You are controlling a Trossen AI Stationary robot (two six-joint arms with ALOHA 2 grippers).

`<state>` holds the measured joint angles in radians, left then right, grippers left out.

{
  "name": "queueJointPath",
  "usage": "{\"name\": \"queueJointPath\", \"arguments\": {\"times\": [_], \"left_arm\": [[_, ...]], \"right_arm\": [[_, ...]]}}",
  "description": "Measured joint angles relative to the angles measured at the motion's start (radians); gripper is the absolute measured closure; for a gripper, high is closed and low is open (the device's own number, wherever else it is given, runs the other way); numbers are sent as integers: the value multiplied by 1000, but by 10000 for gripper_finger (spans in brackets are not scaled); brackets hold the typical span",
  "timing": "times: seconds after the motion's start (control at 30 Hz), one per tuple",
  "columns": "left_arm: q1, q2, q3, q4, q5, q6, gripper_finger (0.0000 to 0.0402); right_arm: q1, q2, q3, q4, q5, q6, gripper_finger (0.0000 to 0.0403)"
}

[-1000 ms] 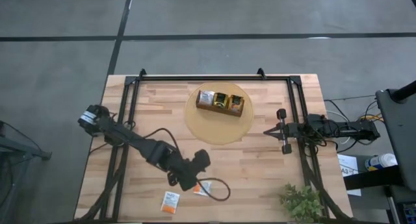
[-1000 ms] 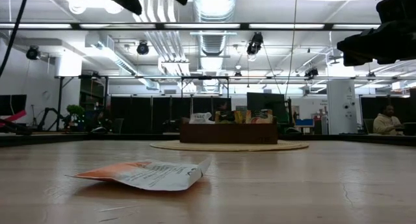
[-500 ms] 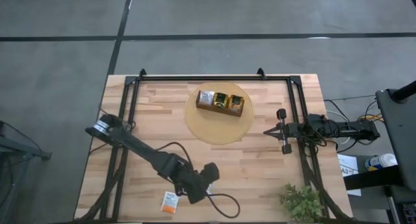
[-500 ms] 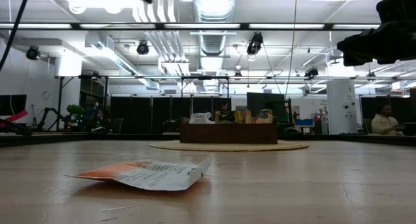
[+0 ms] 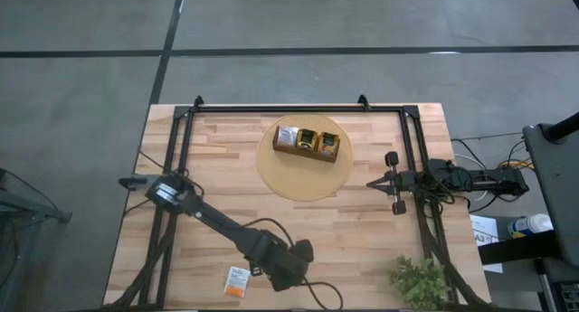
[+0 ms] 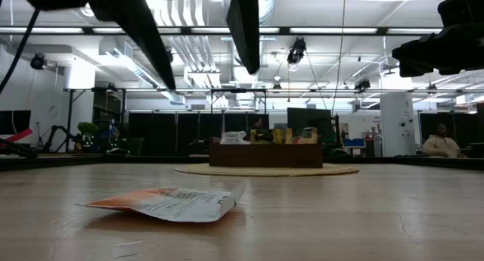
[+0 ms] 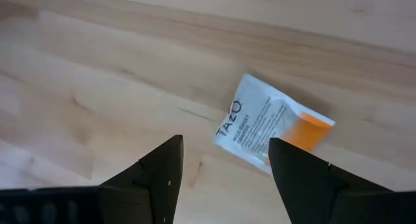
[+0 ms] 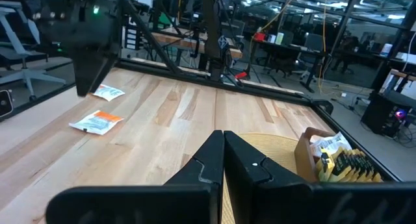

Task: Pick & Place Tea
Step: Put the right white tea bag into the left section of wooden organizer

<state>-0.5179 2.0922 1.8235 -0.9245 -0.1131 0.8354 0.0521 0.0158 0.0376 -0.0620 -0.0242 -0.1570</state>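
A white-and-orange tea packet lies flat on the wooden table, just beyond my left gripper's open fingers. In the high view my left gripper hangs over that packet near the table's near edge and hides it. A second white-and-orange packet lies flat to its left. Both packets show in the right wrist view. One packet shows in the low view below the left fingers. My right gripper is shut and empty at the table's right side.
A brown wooden tray holding more packets stands on a round yellow mat at the far middle of the table. A green plant stands at the near right corner. Black frame rails run along the table's left and right sides.
My left gripper has moved toward the table's near edge and a little to the right, coming over the packet that lay bare in the high view a second ago. In the low view its fingers have come down into sight. The packets have not moved.
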Motion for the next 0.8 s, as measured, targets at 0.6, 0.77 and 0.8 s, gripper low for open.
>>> {"name": "queueJointPath", "arguments": {"times": [0.6, 0.77, 0.8], "left_arm": [[26, 117, 7, 7, 3, 79, 182], [41, 144, 6, 8, 3, 79, 182], [44, 149, 6, 11, 3, 79, 182]], "right_arm": [[0, 0, 0, 0, 0, 0, 394], [0, 0, 0, 0, 0, 0, 394], [0, 0, 0, 0, 0, 0, 394]]}}
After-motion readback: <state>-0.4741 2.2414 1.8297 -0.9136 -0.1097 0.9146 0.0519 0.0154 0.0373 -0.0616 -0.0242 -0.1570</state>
